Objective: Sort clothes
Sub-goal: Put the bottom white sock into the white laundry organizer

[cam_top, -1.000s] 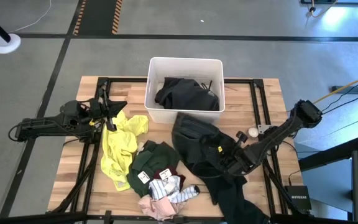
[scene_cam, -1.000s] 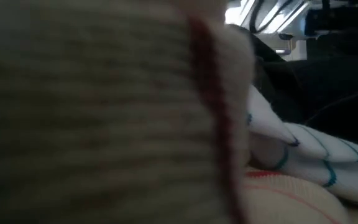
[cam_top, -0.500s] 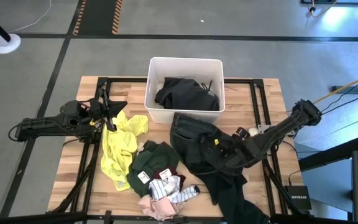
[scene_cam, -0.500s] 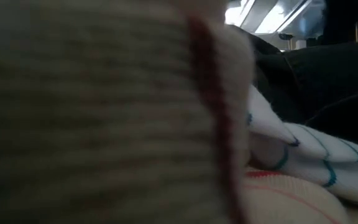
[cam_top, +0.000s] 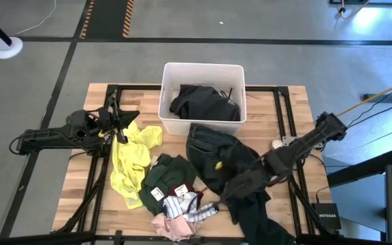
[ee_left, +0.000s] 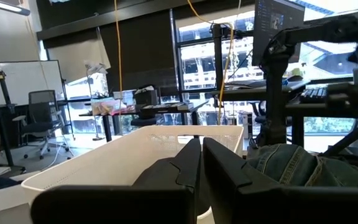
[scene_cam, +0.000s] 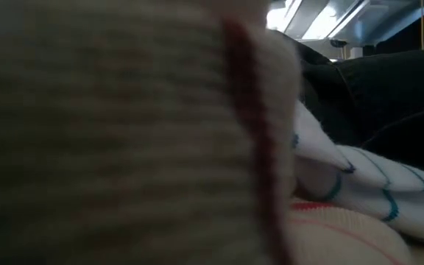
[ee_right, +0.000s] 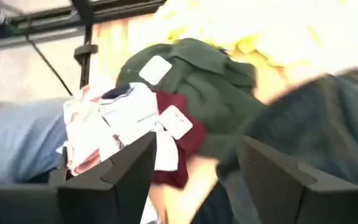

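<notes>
Over the last second, the right gripper (cam_top: 235, 187) has been carried from the middle right of the high view toward the lower centre, across the dark jeans (cam_top: 216, 158). The jeans have been spread flatter, their waistband now exposed below the white bin (cam_top: 203, 70). This is judged as repositioning toward the mixed pile; no garment is held yet. In the right wrist view the fingers (ee_right: 132, 171) are spread wide, with nothing between them.

The left gripper (cam_top: 118, 119) is unchanged at the left centre, fingers pressed together, empty.

A black top (cam_top: 203, 102) already lies in the bin. The yellow top (cam_top: 131, 160), dark green shirt (cam_top: 172, 173), maroon piece (cam_top: 180, 190) and striped pieces (cam_top: 189, 204) remain heaped at the lower centre.
</notes>
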Controlling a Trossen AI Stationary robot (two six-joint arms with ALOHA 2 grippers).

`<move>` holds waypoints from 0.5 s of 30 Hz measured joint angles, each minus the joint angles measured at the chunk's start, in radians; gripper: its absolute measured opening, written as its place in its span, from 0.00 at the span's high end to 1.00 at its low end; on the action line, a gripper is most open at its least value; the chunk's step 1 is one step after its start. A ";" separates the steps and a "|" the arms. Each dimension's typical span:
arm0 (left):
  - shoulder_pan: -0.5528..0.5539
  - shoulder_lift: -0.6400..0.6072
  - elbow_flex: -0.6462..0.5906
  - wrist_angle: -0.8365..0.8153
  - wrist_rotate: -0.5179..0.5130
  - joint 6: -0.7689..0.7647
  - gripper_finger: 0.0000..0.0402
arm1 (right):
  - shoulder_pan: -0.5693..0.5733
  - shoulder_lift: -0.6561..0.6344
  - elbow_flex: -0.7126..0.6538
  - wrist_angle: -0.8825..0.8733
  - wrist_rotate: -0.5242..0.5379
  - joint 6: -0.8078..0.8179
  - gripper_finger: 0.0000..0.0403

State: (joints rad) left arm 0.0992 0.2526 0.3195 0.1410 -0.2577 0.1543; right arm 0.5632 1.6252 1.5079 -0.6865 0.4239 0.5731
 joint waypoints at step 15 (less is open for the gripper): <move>0.000 0.000 0.000 0.008 0.000 0.033 0.97 | -0.008 0.282 -0.001 0.090 -0.271 -0.152 0.40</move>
State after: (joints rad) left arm 0.0994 0.2524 0.3191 0.1487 -0.2581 0.1870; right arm 0.5552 1.9076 1.5066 -0.5962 0.1531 0.4213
